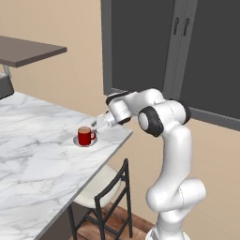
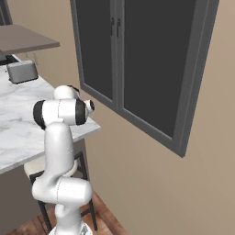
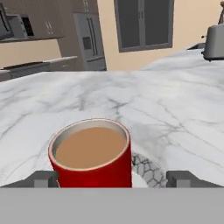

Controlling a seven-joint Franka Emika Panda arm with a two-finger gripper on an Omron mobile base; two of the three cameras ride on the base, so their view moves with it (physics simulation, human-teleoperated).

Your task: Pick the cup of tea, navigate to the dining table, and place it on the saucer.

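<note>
The cup of tea, a small red mug of light brown liquid, stands upright on the pale saucer near the right edge of the marble dining table. My gripper hangs just behind and right of the cup, slightly above the tabletop. In the hand view the cup sits close between my two fingertips, which stand wide apart on either side. The gripper is open and holds nothing. A sliver of the saucer shows beside the cup.
A black-framed chair with a pale seat is tucked under the table's edge below the cup. A toaster stands at the table's far end. A dark shelf and a dark window line the wall.
</note>
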